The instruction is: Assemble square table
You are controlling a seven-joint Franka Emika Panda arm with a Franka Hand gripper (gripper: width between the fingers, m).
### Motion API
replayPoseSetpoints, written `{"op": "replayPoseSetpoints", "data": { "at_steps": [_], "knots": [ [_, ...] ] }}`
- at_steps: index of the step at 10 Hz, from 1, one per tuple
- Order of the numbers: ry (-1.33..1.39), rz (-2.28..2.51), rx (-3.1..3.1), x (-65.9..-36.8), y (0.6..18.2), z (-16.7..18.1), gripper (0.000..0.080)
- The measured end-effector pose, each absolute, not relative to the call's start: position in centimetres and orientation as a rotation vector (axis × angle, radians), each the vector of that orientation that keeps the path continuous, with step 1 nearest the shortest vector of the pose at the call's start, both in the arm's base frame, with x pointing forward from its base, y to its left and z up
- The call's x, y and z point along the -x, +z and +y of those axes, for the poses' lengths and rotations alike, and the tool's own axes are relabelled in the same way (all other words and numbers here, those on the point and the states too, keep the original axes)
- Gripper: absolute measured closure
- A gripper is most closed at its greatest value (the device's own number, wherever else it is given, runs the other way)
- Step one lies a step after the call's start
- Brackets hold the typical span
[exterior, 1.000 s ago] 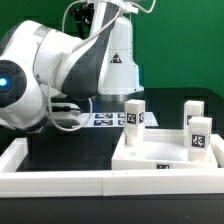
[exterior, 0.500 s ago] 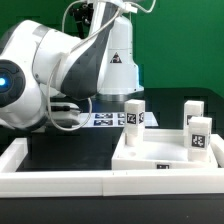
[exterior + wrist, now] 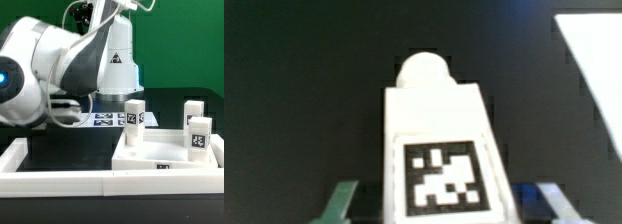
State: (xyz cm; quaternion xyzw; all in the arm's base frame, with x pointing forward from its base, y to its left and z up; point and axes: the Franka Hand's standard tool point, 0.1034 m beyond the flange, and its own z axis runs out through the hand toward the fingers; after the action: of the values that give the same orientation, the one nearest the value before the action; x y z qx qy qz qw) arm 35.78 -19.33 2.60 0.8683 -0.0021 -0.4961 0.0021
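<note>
Pincer (image 3: 445,198): clamped on a tagged white leg (image 3: 441,150) | Tabletop (image 3: 165,160): three legs upright on it | Advice: lift straight, keep leg square.

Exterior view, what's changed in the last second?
The arm has shifted slightly up. The wrist view shows a leg between the fingers. The tabletop and its three upright legs stayed put.

Green wall (image 3: 185,45) behind, black table (image 3: 60,150) edged by white rim bars (image 3: 50,182), marker board (image 3: 103,121) lying flat at the back, even indoor light
</note>
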Motion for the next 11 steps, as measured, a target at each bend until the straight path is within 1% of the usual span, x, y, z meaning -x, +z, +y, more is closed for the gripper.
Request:
{"op": "replayPoseSetpoints", "data": {
  "at_steps": [1, 2, 3, 4, 5, 6, 7, 9, 10, 11],
  "knots": [
    [-1.540, -0.022, -2.738, -36.5, 4.6, -18.4, 0.0510],
    [-1.520, -0.037, -2.750, -36.9, 5.8, -17.7, 0.0510],
    [-1.523, -0.050, -2.751, -36.8, 6.5, -17.3, 0.0509],
    [-1.523, -0.054, -2.759, -37.6, 8.3, -16.9, 0.0509],
    [-1.461, -0.045, -2.786, -38.1, 8.3, -17.1, 0.0509],
    [-1.465, -0.046, -2.785, -37.9, 8.1, -17.1, 0.0509],
    [-1.425, -0.038, -2.799, -38.3, 8.0, -17.2, 0.0509],
    [-1.176, -0.018, -2.900, -39.7, 7.2, -16.7, 0.0509],
    [-1.126, -0.023, -2.908, -40.7, 8.0, -15.7, 0.0509],
    [-0.999, -0.018, -2.943, -42.8, 8.8, -14.7, 0.0509]
  ]
}}
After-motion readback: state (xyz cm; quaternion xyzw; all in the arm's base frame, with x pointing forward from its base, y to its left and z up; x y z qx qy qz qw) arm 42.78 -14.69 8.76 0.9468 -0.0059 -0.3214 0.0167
